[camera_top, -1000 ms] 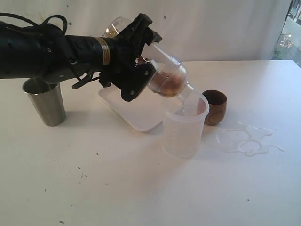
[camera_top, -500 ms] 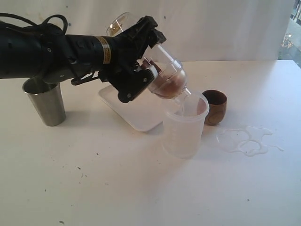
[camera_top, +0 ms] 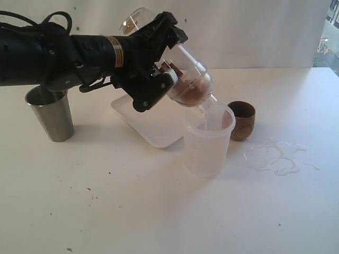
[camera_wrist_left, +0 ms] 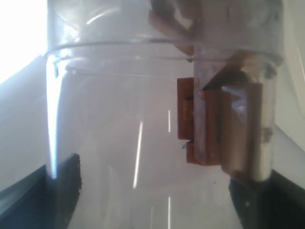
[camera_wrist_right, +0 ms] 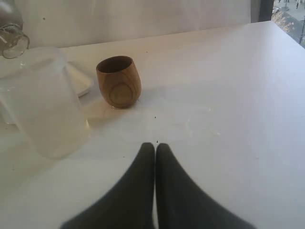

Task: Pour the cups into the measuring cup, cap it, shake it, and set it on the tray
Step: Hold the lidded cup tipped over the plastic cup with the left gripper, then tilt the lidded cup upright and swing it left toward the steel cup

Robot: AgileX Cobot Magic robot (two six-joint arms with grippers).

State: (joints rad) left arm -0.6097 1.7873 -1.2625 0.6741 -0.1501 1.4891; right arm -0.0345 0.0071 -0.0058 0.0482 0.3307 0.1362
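My left gripper is shut on the clear measuring cup, which it holds tilted steeply with its dome cap downward. The cap's spout sits over a frosted tub, and a thin stream runs into it. Brown liquid shows inside the cap. In the left wrist view the measuring cup fills the frame between the dark fingers. The wooden cup stands upright right of the tub. At far left stands the steel tumbler. My right gripper hovers shut and empty, short of the wooden cup.
The white tray lies behind the tub, under the left arm. A puddle of spilled liquid spreads on the white table right of the wooden cup. The frosted tub also stands left of the wooden cup in the right wrist view.
My left gripper has lifted and tipped the measuring cup a little steeper, keeping the spout over the frosted tub. The puddle's outline has shifted slightly.
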